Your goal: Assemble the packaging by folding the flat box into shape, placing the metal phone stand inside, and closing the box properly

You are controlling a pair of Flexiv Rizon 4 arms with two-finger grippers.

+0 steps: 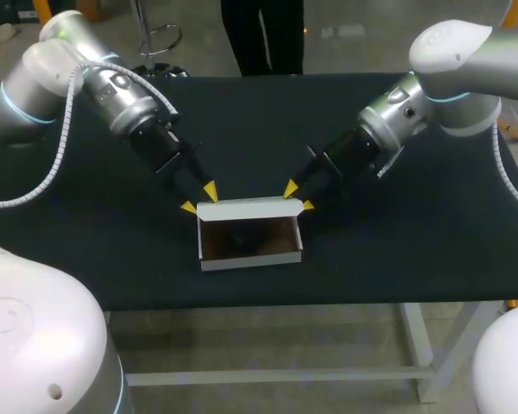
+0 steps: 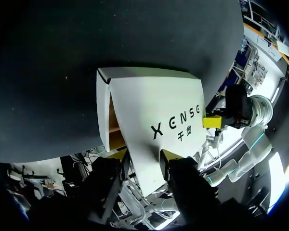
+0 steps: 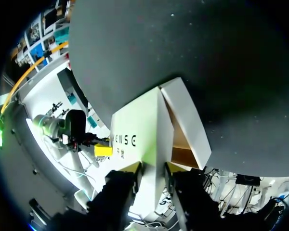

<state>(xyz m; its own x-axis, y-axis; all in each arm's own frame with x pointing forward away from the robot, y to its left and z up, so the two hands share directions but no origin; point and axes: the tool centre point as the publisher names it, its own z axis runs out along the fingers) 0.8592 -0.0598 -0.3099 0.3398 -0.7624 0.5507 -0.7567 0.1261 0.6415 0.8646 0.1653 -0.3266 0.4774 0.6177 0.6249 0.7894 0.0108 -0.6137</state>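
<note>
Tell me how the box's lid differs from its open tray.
Pose: the lid is raised along the back edge; the tray sits flat on the table. Look: the lid's outer face is white with dark print; the tray's inside is brown. Contact: the left tool and right tool are at the lid's corners, neither at the tray's front wall. Both are white outside.

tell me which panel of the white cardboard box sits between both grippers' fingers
The large printed lid panel, raised at the back. The left gripper and right gripper each pinch it; the narrow plain end panel beside it is untouched.
</note>
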